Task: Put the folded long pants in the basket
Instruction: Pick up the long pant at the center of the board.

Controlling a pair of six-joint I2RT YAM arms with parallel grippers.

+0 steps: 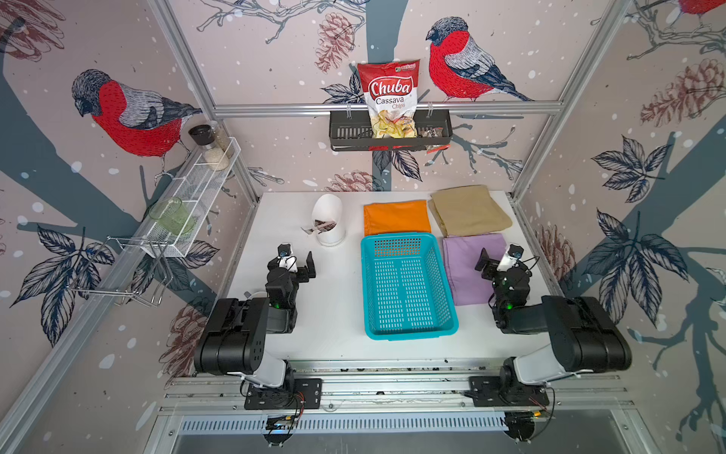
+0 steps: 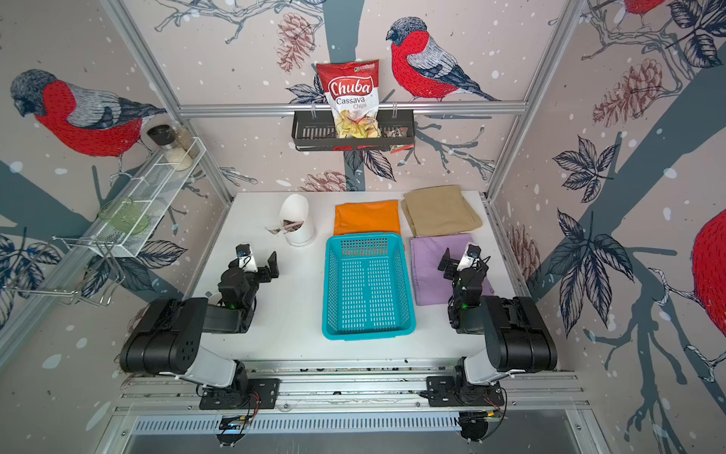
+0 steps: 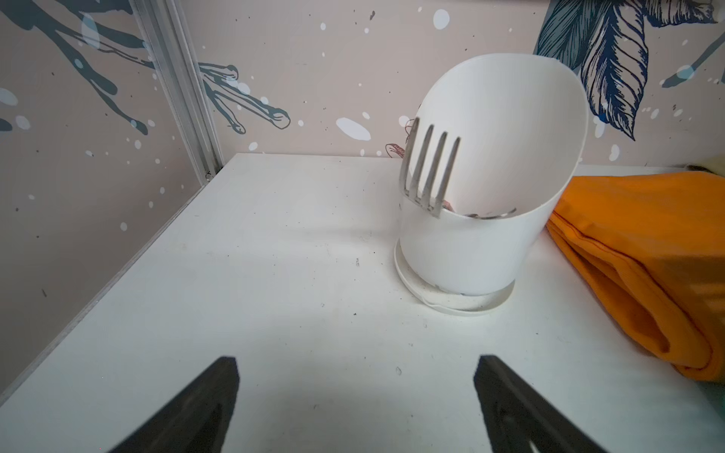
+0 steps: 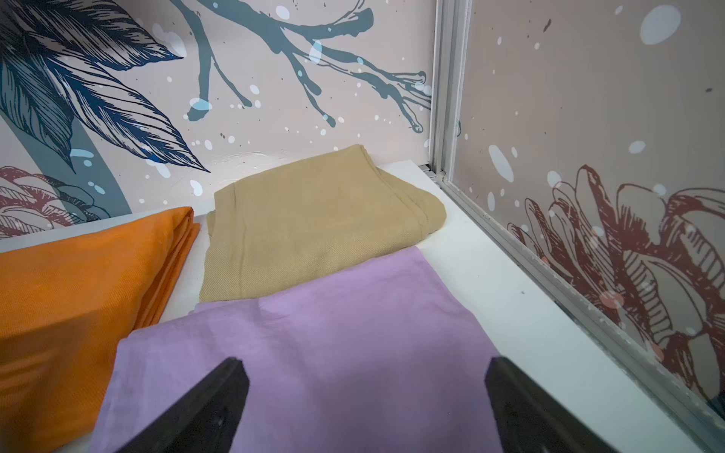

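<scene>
Jaws of the left gripper [image 3: 355,366] stand spread wide with nothing between them, above the bare white table [image 3: 274,255]. They face a white cutlery holder [image 3: 486,235] from which a fork [image 3: 429,168] leans. Jaws of the right gripper [image 4: 363,368] are likewise spread wide and hold nothing, poised over the near part of the lilac pants [image 4: 333,353].

Three folded garments lie flat on the table, all outside the basket [image 1: 408,335].
- **Orange:** the orange pants [image 1: 396,217] form a smooth, neat rectangle just beyond the basket's far rim. Their stacked fold edges show in the left wrist view.
- **Tan:** the tan pants [image 1: 469,210] are thicker, with rounded, slightly rumpled folds. They lie in the far right corner, beside the orange pair.
- **Lilac:** the lilac pants are thin, flat and lightly creased. They lie just to the right of the basket, their far edge meeting the tan pair.

Turquoise plastic, rectangular, with a slotted floor and perforated walls, the basket sits mid-table between the two arms.
</scene>
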